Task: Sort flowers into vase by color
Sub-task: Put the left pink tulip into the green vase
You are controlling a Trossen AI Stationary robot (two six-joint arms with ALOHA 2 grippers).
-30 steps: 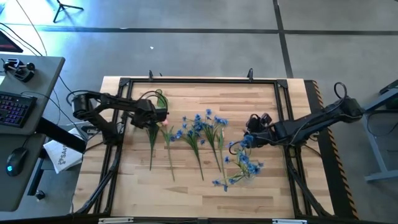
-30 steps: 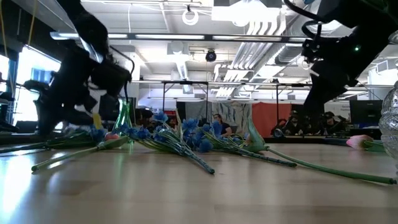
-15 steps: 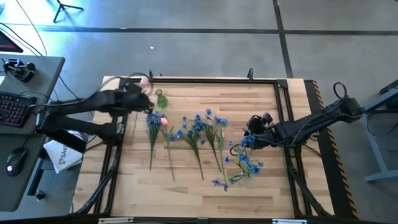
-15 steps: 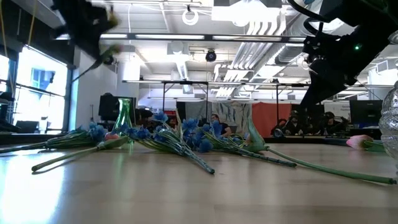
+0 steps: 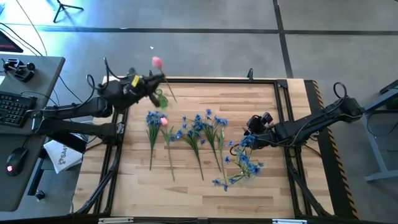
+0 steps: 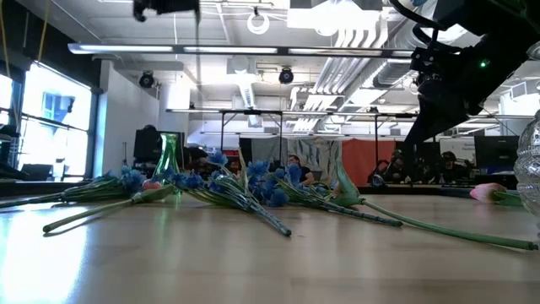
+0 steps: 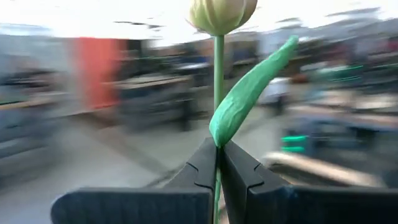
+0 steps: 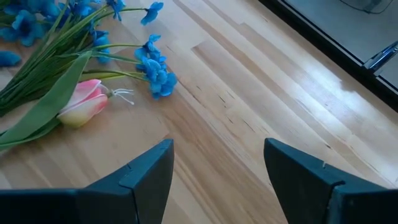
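The tabletop [image 5: 267,193] is light wood with a black frame along its edges. Lying flat on it: a row of blue-blossom sprays [image 5: 202,127], green stems pointing toward the near edge, and at least two pink tulips [image 5: 163,121] among them. A green vase [image 5: 161,98] stands near the far left corner.

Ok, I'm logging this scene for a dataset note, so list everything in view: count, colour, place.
Pink tulip bud on a long green stem: one, held up over the table's far left corner.
Pink tulips on the table: at least two, lying among the stems.
Blue-blossom sprays: several, lying mid-table.
Green glass vase: one, far left.
Clear glass vase: one, holding blue sprays, right side.
Wooden table: one, light.
Left gripper: shut on the tulip stem.
Right gripper: open above the table, right side.
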